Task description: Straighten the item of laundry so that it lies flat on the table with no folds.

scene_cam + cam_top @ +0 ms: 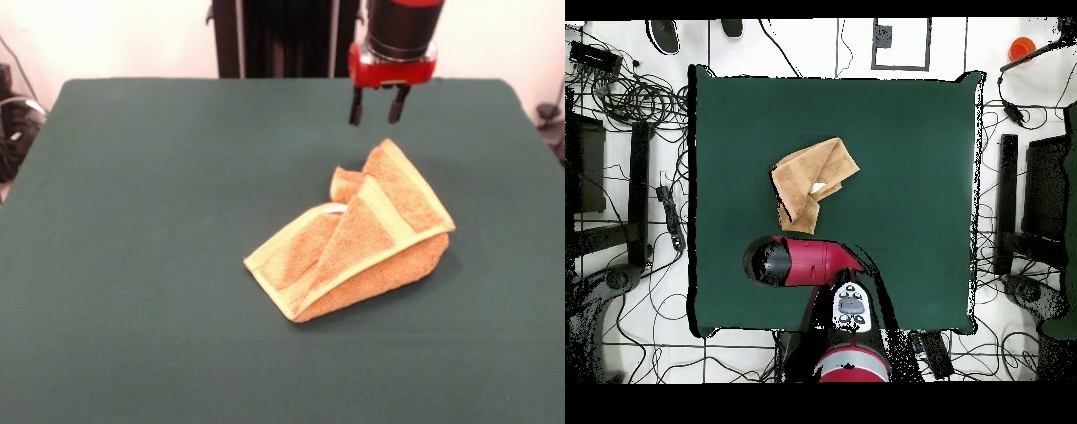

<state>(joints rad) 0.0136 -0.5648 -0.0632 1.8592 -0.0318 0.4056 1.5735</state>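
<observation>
Orange-tan terry, banded in paler yellow, is what I must flatten: the towel (353, 243) lies in a folded heap on the dark green worktop (141, 265), a little toward the picture's right of the worktop's middle in the front view. From that camera my fingers (378, 104) hang above and beyond the towel's far corner, spread apart with nothing between them and clear of the cloth. One bordered flap is doubled over the body of the towel, with a small white tag (335, 209) peeping out at the fold, and a second corner stands up behind it. In the overhead view the towel (815, 182) sits near the worktop's (915, 130) centre, and my arm's red and black head (790, 262) covers the spot just beside its nearer edge, so the fingers themselves are hidden there. To do this step well, I judge I should come down on the outer corner of the topmost flap, pinch only that single layer, and draw it away from the towel's middle, low and slow, so the layers beneath do not drag along.
</observation>
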